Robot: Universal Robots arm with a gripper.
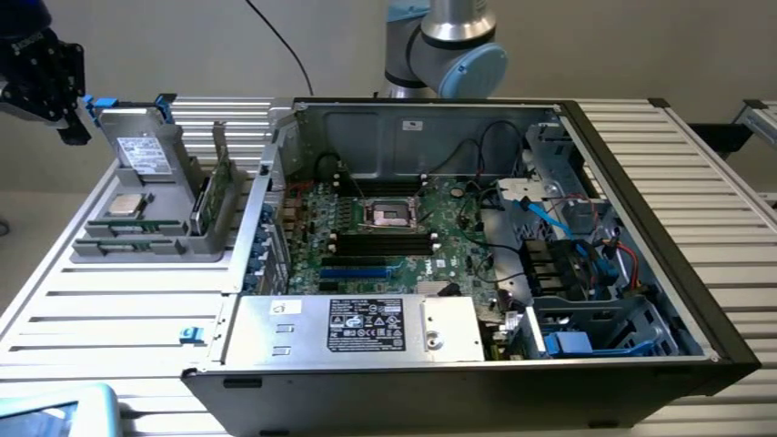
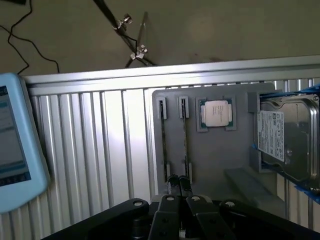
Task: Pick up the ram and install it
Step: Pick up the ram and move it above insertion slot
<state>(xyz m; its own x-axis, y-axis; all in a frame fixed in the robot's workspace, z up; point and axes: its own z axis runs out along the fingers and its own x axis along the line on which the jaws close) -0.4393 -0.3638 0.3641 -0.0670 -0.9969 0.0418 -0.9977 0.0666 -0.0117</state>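
The pincer (image 2: 178, 181), fingers pressed together and empty, hangs above the grey holder (image 2: 215, 155), clear of it. The ram (image 2: 185, 135) stands on edge in that holder, between a second stick (image 2: 163, 140) and the processor (image 2: 216, 112); the drive (image 2: 287, 135) sits at the holder's end.

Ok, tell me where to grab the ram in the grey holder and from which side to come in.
Probably grip the ram across its two flat faces, midway along its top edge, coming straight down from above. It stands on edge in the grey holder, so that long thin edge is the free part.
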